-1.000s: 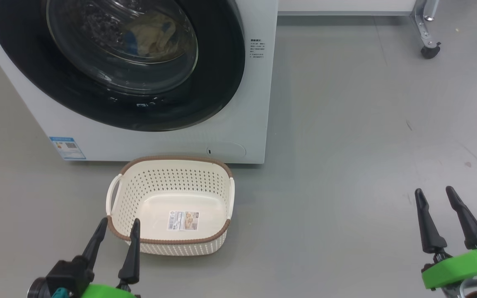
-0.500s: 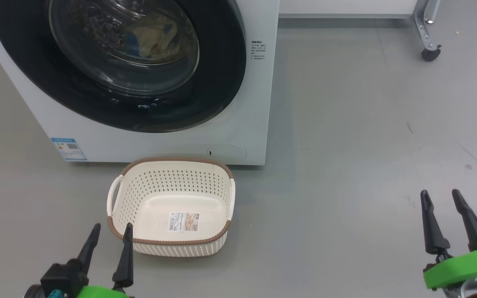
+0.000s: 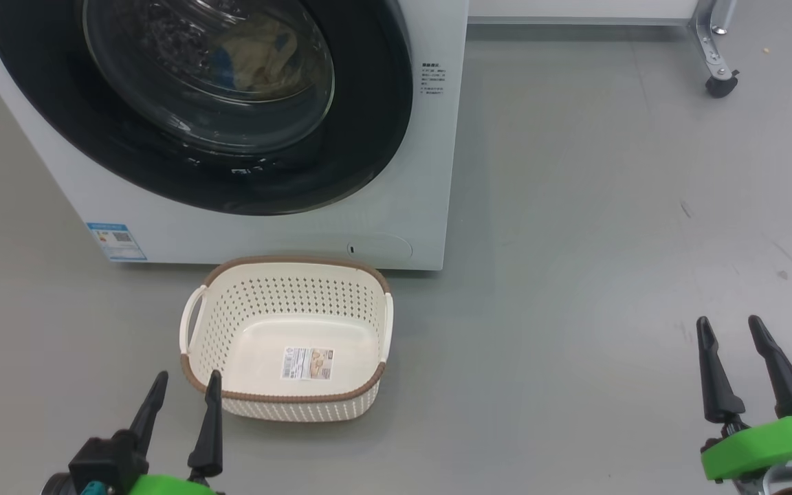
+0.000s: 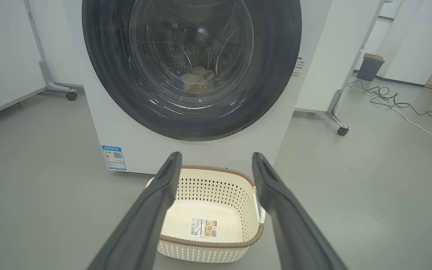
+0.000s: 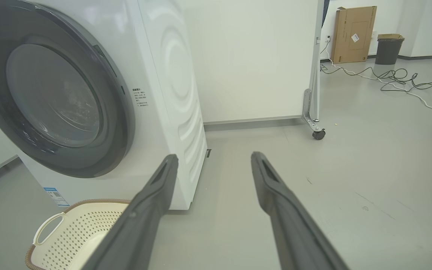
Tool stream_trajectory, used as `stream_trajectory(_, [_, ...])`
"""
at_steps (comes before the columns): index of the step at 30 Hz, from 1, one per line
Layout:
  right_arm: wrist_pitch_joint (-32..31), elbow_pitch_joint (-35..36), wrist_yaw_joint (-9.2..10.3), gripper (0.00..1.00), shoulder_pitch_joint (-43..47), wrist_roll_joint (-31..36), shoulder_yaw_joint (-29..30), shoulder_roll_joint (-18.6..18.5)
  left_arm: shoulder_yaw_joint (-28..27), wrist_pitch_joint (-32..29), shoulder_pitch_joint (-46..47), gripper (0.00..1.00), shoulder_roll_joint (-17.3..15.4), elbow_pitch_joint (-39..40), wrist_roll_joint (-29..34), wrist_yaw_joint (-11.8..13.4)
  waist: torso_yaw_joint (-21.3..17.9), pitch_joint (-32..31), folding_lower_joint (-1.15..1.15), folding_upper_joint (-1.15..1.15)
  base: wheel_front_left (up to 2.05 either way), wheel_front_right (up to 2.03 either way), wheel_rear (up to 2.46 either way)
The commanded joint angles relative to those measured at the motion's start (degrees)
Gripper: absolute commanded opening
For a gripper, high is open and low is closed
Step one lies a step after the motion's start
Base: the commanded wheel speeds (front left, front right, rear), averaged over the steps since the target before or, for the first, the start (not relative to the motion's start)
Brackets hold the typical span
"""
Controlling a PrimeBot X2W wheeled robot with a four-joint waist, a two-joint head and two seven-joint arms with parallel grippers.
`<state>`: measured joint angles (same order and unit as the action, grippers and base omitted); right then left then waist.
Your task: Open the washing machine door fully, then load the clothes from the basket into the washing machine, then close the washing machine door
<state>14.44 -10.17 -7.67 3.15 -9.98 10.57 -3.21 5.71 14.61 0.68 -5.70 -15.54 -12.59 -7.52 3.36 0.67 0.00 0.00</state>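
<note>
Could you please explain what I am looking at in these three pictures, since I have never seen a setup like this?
This is a wheeled robot with two arms. Each arm ends in an end effector with two long dark fingers. One picture comes from a camera on its head, looking down at the floor. The other two come from cameras on its wrists, looking along the fingers.

The left end effector and the right end effector are both open and hold nothing.

In front stands a white washing machine with its round door shut. Through the glass you can see the pale clothes already in the drum. On the grey floor before it sits a cream basket, empty apart from a label sticker on its bottom.
</note>
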Motion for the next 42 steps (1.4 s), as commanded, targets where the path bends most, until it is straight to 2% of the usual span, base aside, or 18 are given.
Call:
stream_trajectory(1, [0.6, 1.8, 0.19, 1.00, -2.7, 0.5, -1.4, -0.7, -2.4, 0.4, 2.2, 1.00, -0.2, 1.8, 0.5, 0.0, 0.0, 0.1, 0.00, 0.00, 0.00, 0.00, 0.00])
stream_trajectory(25, [0.6, 1.2, 0.19, 1.00, -2.6, 0.3, -2.2, -1.1, -2.5, 0.4, 2.0, 1.00, 0.1, 2.1, 1.1, 0.0, -0.1, -0.2, 0.00, 0.00, 0.00, 0.00, 0.00])
stream_trajectory(35, [0.6, 1.4, 0.19, 1.00, -2.5, 0.5, -2.5, -0.9, -4.3, 0.4, 1.5, 1.00, 0.4, 4.6, 1.8, 0.1, 0.3, -0.2, 0.00, 0.00, 0.00, 0.00, 0.00])
stream_trajectory(42, [0.6, 1.2, 0.19, 1.00, -2.6, 0.4, -2.9, -0.8, -3.4, 0.4, 1.3, 1.00, 0.0, 4.2, 0.3, 0.0, 0.3, 0.0, 0.00, 0.00, 0.00, 0.00, 0.00])
